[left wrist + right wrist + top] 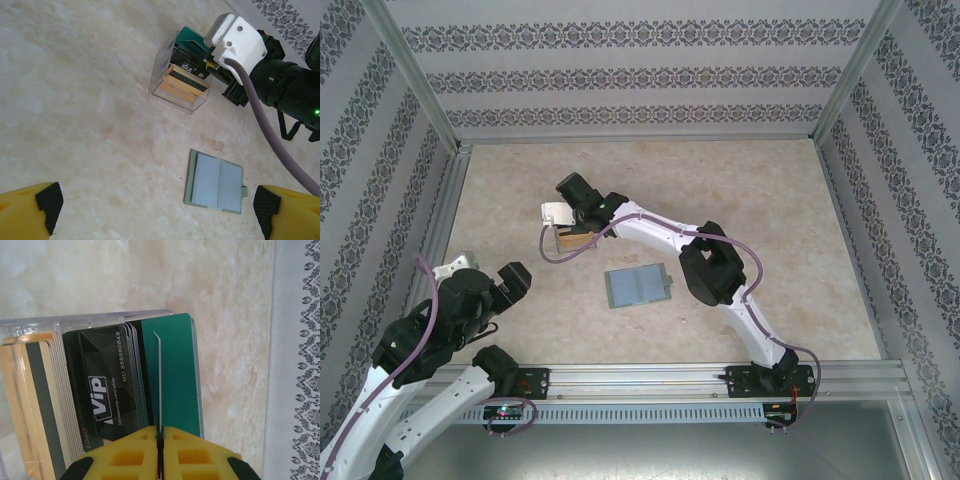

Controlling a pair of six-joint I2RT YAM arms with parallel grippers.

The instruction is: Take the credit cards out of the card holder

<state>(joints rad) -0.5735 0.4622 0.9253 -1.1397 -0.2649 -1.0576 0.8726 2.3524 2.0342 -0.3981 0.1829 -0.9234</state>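
As one card [159, 390] seems nipped, one holder [637, 286]

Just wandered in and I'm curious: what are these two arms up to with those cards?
The right arm has its jaws pinched shut on one thin card, held edge-on at a clear box that holds tan, black and teal cards. The grey-green card holder lies open and flat on the table, nearer the arms' bases. The left arm hangs off to the side, its jaws open and holding nothing.
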